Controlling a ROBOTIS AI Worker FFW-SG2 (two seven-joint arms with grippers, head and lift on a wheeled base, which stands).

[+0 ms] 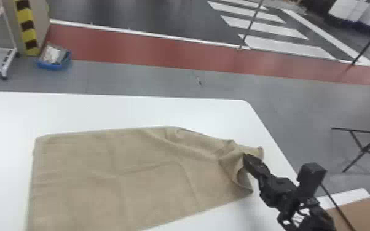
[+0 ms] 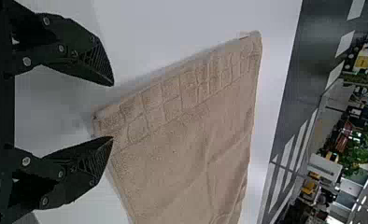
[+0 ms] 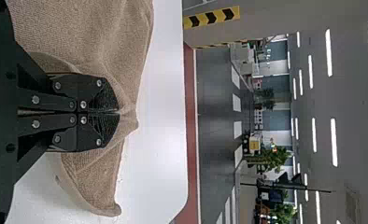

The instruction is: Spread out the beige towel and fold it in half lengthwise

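While the towel (image 1: 110,172) is pinched in folds by the closed right gripper (image 1: 246,157), most of it is spread on the table (image 1: 107,110) to that gripper's left; near one corner, the left gripper (image 2: 112,111) is held half open, empty.

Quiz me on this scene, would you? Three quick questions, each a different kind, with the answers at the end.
1. True or false: the left gripper is open.
2. Which gripper pinches the towel?
3. Fill in the blank: most of the towel lies on a white ____.

Key:
1. True; its fingers stand apart.
2. The right gripper.
3. Table.
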